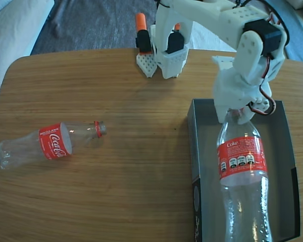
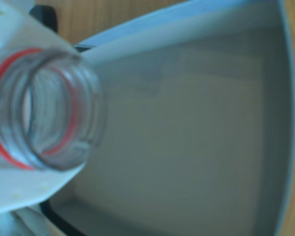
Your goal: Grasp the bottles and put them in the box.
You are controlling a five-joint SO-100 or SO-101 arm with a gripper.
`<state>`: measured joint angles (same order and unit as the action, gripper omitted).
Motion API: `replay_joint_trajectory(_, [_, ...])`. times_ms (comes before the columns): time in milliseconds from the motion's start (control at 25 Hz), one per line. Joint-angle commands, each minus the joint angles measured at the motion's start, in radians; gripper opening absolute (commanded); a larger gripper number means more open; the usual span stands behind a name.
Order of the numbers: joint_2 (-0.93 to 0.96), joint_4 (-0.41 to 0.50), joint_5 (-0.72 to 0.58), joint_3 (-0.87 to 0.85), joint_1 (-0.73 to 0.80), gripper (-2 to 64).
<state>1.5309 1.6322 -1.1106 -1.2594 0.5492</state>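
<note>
Fixed view alone shows both bottles: one point(image 1: 45, 143) lies on the desk point(image 1: 131, 101) well left of the box point(image 1: 194, 151), its long axis roughly left-right, neck pointing right. The other bottle point(image 1: 242, 166) is over the box, neck up in the white tool point(image 1: 236, 112), clamped on it. The wrist view adds its open mouth point(image 2: 44, 108) against the box's grey floor point(image 2: 187, 147).

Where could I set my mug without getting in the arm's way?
The bare wood between the lying bottle and the box is free, as is the near left table. It is crowded at the box, where the gripper holds a bottle by its neck.
</note>
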Motion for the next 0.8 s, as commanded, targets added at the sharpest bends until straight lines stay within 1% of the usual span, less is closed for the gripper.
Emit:
replay_joint_trajectory(0, [0.066,0.017,0.009,0.049,0.012,3.8])
replay_joint_trajectory(200, [0.052,0.061,0.009,0.049,0.015,3.8])
replay_joint_trajectory(320, [0.049,0.06,0.009,0.043,0.04,3.8])
replay_joint_trajectory(480, [0.046,0.038,0.011,-0.011,0.078,3.8])
replay_joint_trajectory(640, [0.046,-0.025,0.011,-0.074,0.074,3.8])
replay_joint_trajectory(760, [0.046,-0.049,0.02,-0.124,0.071,3.8])
